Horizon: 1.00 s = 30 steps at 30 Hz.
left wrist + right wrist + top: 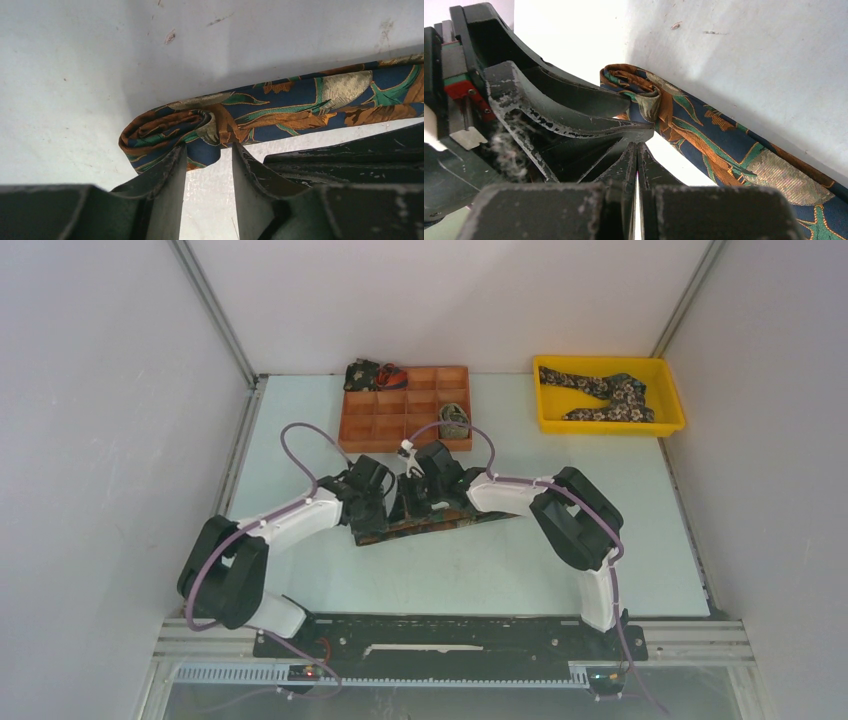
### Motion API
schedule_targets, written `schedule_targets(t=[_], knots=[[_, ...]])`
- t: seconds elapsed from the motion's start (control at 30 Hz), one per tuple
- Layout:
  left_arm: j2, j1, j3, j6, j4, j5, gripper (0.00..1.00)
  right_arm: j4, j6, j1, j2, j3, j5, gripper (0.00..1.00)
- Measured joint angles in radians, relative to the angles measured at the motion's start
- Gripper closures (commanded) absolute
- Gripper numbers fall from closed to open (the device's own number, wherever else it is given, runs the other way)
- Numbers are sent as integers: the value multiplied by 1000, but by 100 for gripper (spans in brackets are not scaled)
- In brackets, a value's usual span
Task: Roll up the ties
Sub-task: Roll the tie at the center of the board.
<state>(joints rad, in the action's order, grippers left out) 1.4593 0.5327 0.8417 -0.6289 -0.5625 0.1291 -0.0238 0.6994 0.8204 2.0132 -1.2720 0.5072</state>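
Navy, rust and green patterned fabric necktie [300, 107] lies flat on the pale counter [75, 75], its partly coiled end [170, 127] at the tip of the left tool [209, 148], which stands parted and empty; right tool [638, 145] clenched on nothing alongside; advisable: pinch the coil squarely, keeping turns tight, edges aligned.

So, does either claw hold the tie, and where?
Neither seems to: left claw open at the rolled end of the tie, right claw shut on nothing.

No readable text, no labels, no numbers
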Motion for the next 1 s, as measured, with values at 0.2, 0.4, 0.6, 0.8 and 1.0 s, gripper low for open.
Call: schedule_targets(t=[0.2, 0.4, 0.6, 0.8, 1.0], knots=[[-53, -46, -68, -3, 67, -55, 78, 0, 0, 0, 0, 0, -1, 98], [-101, -80, -120, -8, 109, -89, 93, 0, 0, 8, 0, -1, -6, 98], [-124, -95, -145, -9, 136, -112, 100, 14, 0, 24, 6, -30, -8, 98], [-146, -111, -161, -9, 149, -117, 100, 32, 0, 43, 55, -101, -11, 98], [-166, -120, -176, -8, 159, -118, 100, 74, -1, 56, 114, -152, -14, 98]])
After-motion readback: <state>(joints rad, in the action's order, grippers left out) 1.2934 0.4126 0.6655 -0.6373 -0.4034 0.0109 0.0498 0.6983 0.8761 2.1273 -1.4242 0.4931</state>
